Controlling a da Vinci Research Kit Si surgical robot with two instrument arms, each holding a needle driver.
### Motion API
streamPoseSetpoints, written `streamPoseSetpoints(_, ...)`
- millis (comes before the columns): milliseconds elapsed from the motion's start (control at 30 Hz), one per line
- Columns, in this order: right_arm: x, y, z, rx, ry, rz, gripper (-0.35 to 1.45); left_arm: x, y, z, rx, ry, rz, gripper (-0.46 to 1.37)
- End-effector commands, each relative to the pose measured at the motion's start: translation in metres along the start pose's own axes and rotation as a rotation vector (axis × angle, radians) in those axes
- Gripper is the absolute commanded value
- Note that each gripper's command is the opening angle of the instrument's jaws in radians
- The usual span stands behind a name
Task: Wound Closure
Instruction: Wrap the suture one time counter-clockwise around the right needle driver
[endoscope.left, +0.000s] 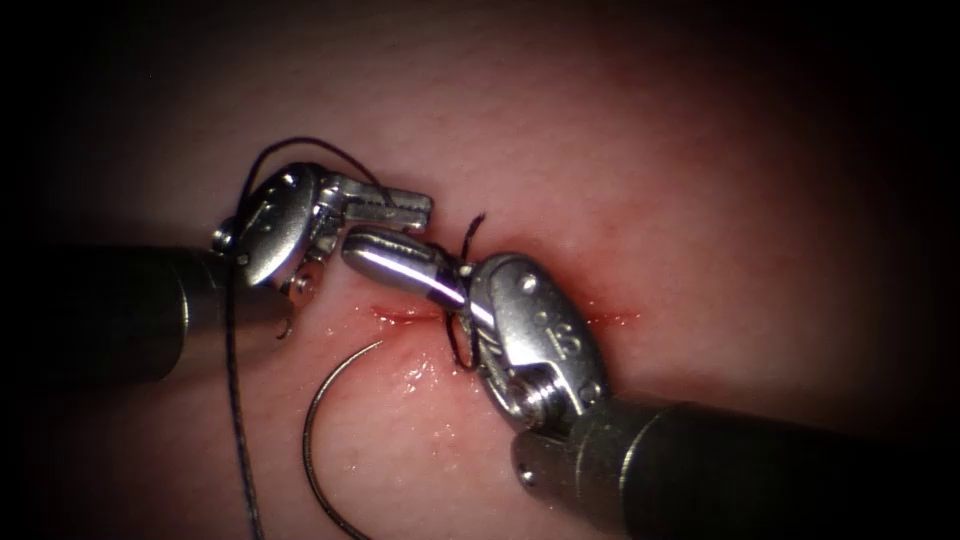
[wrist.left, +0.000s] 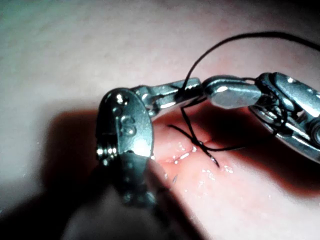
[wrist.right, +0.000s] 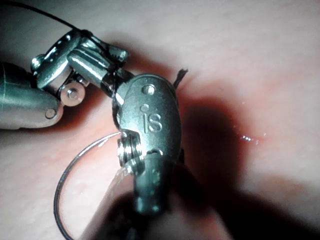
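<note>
The left tool (endoscope.left: 426, 208) comes in from the left with its jaws shut on the dark thread (endoscope.left: 232, 400), which arcs over its wrist and runs down the left. The right tool (endoscope.left: 352, 248) reaches up from the lower right, jaws shut with nothing seen between them, its tip just under the left jaws. Thread is wound around the right tool's jaws near their base (wrist.left: 272, 107). A short thread tail (endoscope.left: 473, 230) sticks up free beside it. The curved needle (endoscope.left: 308, 440) lies loose on the tissue (endoscope.left: 600, 150), near the left end of the cut (endoscope.left: 610, 320) and out of the tissue.
Red fluid (endoscope.left: 410, 375) glistens on the tissue around the cut's left end. Thread strands cross at the cut beneath the two tools (wrist.left: 200, 145). The needle's curve (wrist.right: 62, 185) rests well clear of the right tool's shaft.
</note>
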Motion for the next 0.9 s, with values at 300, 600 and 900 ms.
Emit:
streamPoseSetpoints(300, 0.0013, 0.0002, -0.0002, -0.108, 0.014, 0.037, -0.35, 0.0008, 0.0029, 0.0003, 0.030, -0.008, 0.045, -0.35)
streamPoseSetpoints(600, 0.0013, 0.0000, -0.0003, -0.305, -0.028, 0.121, 0.03, 0.0002, 0.0050, 0.0020, 0.031, -0.004, 0.084, -0.35)
streamPoseSetpoints(900, 0.0015, -0.0004, -0.0014, -0.552, -0.049, 0.140, 0.44, 0.0003, 0.0067, 0.0022, 0.034, -0.039, 0.102, -0.35)
